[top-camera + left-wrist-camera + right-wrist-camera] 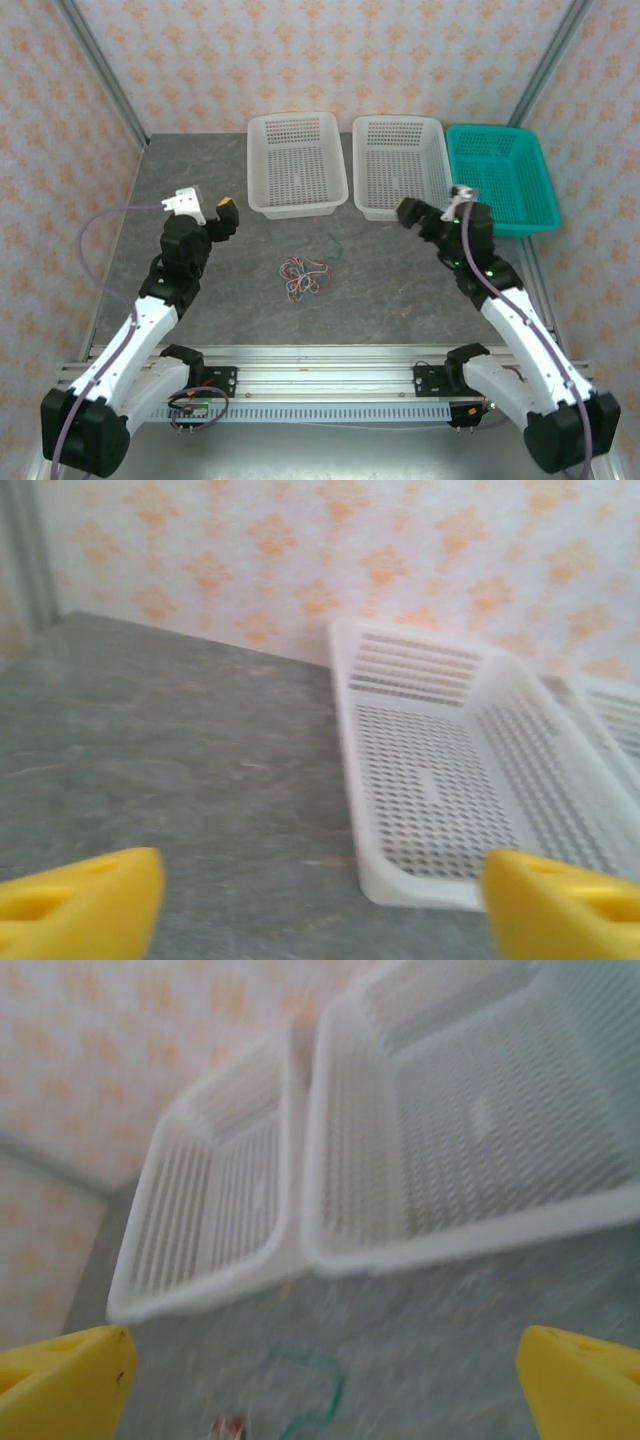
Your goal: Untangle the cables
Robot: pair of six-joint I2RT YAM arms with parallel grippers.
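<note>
The cables [305, 273] lie in a small tangled clump of red, white and teal strands on the grey table, between the two arms. One teal strand [335, 245] trails off towards the baskets. My left gripper [208, 206] hovers to the clump's upper left, open with nothing between its yellow fingertips [80, 905]. My right gripper [432, 207] hangs to the clump's upper right, by the middle basket's front edge, also open and empty. In the right wrist view the teal strand [335, 1385] curls on the table below the gripper [320, 1380], with a bit of red [228, 1426] at the bottom edge.
Three baskets stand in a row at the back: a white one [298, 207], a second white one [400, 122] and a teal one [495, 131]. The left white basket [400, 890] sits just to the right of my left gripper [320, 910]. Patterned walls enclose the table.
</note>
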